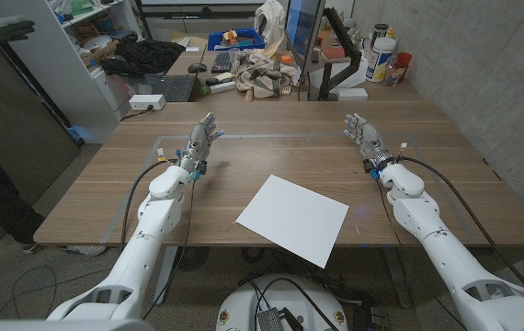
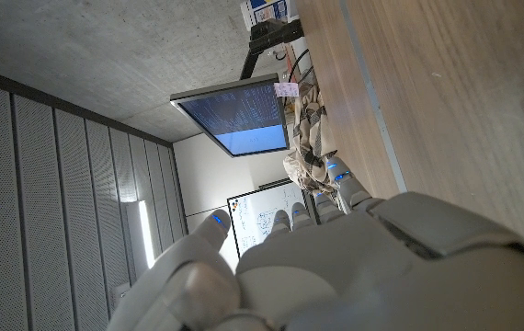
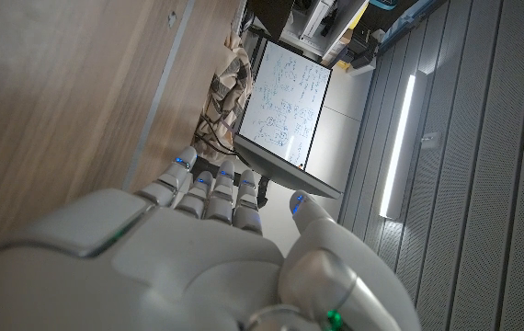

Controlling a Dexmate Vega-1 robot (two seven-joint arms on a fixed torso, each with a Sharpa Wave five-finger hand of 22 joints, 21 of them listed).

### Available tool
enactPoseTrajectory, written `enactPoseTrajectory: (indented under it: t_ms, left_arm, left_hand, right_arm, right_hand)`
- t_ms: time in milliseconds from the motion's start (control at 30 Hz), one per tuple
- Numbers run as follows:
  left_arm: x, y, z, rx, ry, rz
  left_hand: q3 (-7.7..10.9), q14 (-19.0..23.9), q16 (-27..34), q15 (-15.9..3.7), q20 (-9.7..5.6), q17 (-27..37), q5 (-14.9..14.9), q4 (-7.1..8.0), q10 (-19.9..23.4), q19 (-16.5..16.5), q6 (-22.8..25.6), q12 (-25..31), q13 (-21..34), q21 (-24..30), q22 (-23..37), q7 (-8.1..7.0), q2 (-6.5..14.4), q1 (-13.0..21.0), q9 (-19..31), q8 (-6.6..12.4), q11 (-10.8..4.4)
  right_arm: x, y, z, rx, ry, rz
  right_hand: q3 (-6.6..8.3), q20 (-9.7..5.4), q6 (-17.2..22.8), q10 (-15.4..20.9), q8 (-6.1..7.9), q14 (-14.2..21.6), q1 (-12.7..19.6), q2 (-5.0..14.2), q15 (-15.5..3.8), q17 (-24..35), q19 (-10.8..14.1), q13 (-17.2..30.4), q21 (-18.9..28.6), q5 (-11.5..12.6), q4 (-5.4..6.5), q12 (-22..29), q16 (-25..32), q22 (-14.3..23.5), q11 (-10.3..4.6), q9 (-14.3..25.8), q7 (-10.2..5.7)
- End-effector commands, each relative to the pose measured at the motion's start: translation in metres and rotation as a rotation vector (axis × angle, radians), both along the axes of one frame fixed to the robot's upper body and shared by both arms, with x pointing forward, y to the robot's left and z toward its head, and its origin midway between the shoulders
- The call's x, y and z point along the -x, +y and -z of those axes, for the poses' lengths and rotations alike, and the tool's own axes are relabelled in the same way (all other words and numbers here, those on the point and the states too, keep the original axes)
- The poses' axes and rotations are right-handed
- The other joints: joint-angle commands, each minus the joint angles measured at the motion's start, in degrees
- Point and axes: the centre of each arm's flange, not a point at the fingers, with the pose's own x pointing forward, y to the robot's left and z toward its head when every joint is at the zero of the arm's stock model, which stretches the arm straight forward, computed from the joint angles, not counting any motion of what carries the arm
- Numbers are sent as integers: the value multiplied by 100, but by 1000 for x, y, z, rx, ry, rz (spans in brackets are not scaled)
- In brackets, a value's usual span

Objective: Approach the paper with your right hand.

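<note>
A white sheet of paper (image 1: 293, 218) lies turned at an angle near the table's front edge, in the middle. My right hand (image 1: 363, 138) is raised over the wood to the right of it and further back, fingers stretched out and empty, well apart from the sheet. My left hand (image 1: 200, 144) stands at the left, fingers also stretched out, holding nothing. The right wrist view has the back of my right hand (image 3: 179, 267) over bare wood. The left wrist view has the back of my left hand (image 2: 336, 267) the same way.
Clutter lines the table's far side: a keyboard (image 1: 172, 88), a blue bin (image 1: 237, 40), a monitor (image 1: 302, 37), bags and bottles (image 1: 380, 61). A grey robot hand (image 1: 0, 26) shows at the upper left. A concrete wall stands to the right.
</note>
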Motion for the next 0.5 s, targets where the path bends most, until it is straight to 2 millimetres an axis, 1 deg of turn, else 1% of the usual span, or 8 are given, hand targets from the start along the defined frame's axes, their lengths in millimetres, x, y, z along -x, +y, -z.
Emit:
enactPoseTrajectory:
  t_ms: [33,67,200,333,433,500]
  left_arm:
    - [0,0,2,-3,6,-5]
    - [0,0,2,-4,7,-3]
    - [0,-1,2,-6,8,-2]
    - [0,-2,2,-8,9,-3]
    - [-1,-4,2,-11,8,-1]
    - [-1,-4,1,-14,7,0]
  left_hand:
    - [43,-547,28,-302,-410,7,41,-6,-211,-834,-401,11,14,-17,24,13,440,-79,26,11,10]
    - [43,-546,29,-330,-443,8,41,-6,-213,-825,-395,11,14,-18,25,-16,436,-84,26,15,-13]
    - [44,-546,30,-320,-445,8,41,-8,-210,-823,-397,13,14,-23,25,-11,430,-90,26,15,-6]
    - [42,-548,29,-329,-456,8,41,-10,-209,-821,-394,14,14,-26,25,-26,423,-93,27,17,-14]
    - [41,-546,30,-321,-446,8,40,-12,-210,-821,-398,14,14,-30,24,-14,415,-96,27,16,-5]
    - [40,-545,30,-332,-458,7,40,-14,-207,-820,-392,15,14,-33,24,-24,411,-99,27,19,-15]
  right_arm:
    - [0,-2,0,6,0,18]
    - [0,-2,0,7,-3,17]
    - [2,-5,-1,22,-33,16]
    - [5,-7,-4,52,-78,22]
    - [8,-9,-7,80,-110,34]
    - [11,-11,-8,104,-128,43]
  right_hand:
    - [12,-487,-17,-56,13,-20,65,318,-4,10,-32,8,-29,-17,-8,-33,5,7,-17,12,21]
    - [12,-485,-18,-58,13,-24,65,319,-8,10,-35,8,-30,-17,-8,-34,3,7,-17,12,22]
    - [7,-474,-13,-46,16,-19,66,305,6,9,-21,8,-29,-20,-11,-28,6,7,-4,12,31]
    - [-6,-475,34,-17,36,14,64,282,-3,7,13,8,-23,-23,-15,-16,20,7,6,12,-10]
    - [-18,-473,92,46,56,75,59,270,-15,7,82,8,-4,-25,-15,9,43,6,16,12,-23]
    - [-30,-469,179,136,81,152,58,261,-41,6,156,8,14,-23,-19,42,66,6,-8,13,-36]
